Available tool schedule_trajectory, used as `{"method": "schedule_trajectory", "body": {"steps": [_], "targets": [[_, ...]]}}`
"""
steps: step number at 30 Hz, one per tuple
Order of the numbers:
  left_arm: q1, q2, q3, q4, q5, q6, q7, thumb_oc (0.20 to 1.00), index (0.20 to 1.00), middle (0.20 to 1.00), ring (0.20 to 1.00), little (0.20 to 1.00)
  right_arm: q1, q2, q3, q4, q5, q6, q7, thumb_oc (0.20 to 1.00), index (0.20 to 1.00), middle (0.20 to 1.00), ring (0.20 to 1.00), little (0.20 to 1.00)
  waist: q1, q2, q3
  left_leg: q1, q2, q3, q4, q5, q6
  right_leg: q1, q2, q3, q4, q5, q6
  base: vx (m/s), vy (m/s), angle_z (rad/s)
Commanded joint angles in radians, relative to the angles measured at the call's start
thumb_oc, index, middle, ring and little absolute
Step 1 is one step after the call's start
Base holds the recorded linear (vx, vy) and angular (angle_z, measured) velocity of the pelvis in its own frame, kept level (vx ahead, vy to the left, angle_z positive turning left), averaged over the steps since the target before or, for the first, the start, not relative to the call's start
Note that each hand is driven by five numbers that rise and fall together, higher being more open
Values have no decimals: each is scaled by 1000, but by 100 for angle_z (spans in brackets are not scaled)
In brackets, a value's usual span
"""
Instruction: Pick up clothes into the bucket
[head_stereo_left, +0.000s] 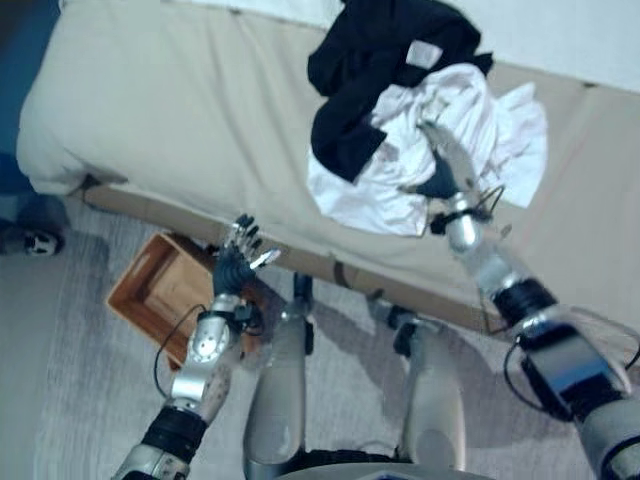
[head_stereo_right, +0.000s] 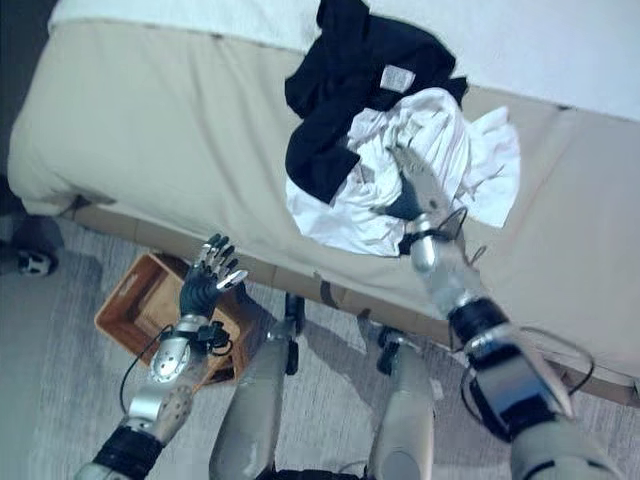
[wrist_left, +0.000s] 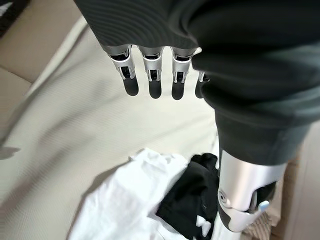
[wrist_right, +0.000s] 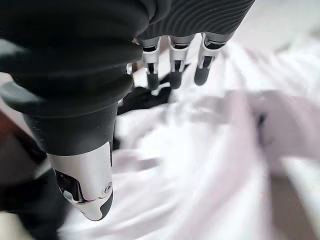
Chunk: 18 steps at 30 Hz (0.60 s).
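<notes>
Clothes: white garment (head_stereo_left: 440, 150) and black garment (head_stereo_left: 375, 70) heaped on bed (head_stereo_left: 150, 110). Right hand (head_stereo_left: 445, 165) over white garment, fingers straight. Left hand (head_stereo_left: 238, 258) spread beside bed edge, above wooden bucket (head_stereo_left: 150, 290). Risk: shallow grasp sheds one garment.

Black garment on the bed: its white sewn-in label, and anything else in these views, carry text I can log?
White label on the crumpled black garment: print too small and blurred to read.
Crumpled white garment beneath the open right hand: no lettering seen.
Brown wooden box on the floor beside the open left hand: no marking seen.
Beige bed cover: plain.
</notes>
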Motion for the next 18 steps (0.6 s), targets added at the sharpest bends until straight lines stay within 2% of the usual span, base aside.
{"method": "schedule_trajectory", "body": {"steps": [1,2,6,7,11,18], "targets": [[41,40,7,-107,28,-48,17,1000,1000,1000,1000,1000,-50,-66,33,4,-71,12,-59,1000,1000,1000,1000,1000,5,-10,-33,-95,22,9,104,-38,14,50,-54,29,6,14,97,5,-13,20],[34,42,4,-106,31,-47,18,1000,1000,1000,1000,1000,-86,-94,58,35,-97,24,-63,1000,1000,1000,1000,1000,11,-8,-25,-123,15,3,124,-42,16,26,-60,29,27,7,95,5,-4,8],[25,42,2,-108,29,-45,22,1000,1000,1000,1000,1000,-157,-120,106,113,-143,57,-64,1000,1000,1000,1000,1000,21,-3,-21,-168,6,-6,145,-44,18,-16,-64,32,51,1,93,35,-14,7],[19,42,-4,-102,30,-41,25,1000,1000,1000,1000,1000,-190,-117,130,199,-142,75,-41,1000,1000,1000,1000,1000,28,-6,-24,-172,1,-16,161,-77,13,-20,-65,44,69,-29,101,92,-31,10],[-4,31,-12,-93,28,-20,35,1000,1000,1000,1000,1000,-277,-70,179,389,-116,109,-2,1000,1000,1000,1000,1000,37,-6,-12,-189,-8,-18,168,-79,16,-33,-67,41,79,-36,95,42,-6,10],[-35,19,-20,-90,40,-8,38,1000,1000,1000,1000,1000,-301,-33,224,499,-100,102,47,1000,1000,1000,1000,1000,42,-1,4,-201,-20,-24,162,-76,18,-43,-66,37,79,-39,93,25,-5,6]]}}
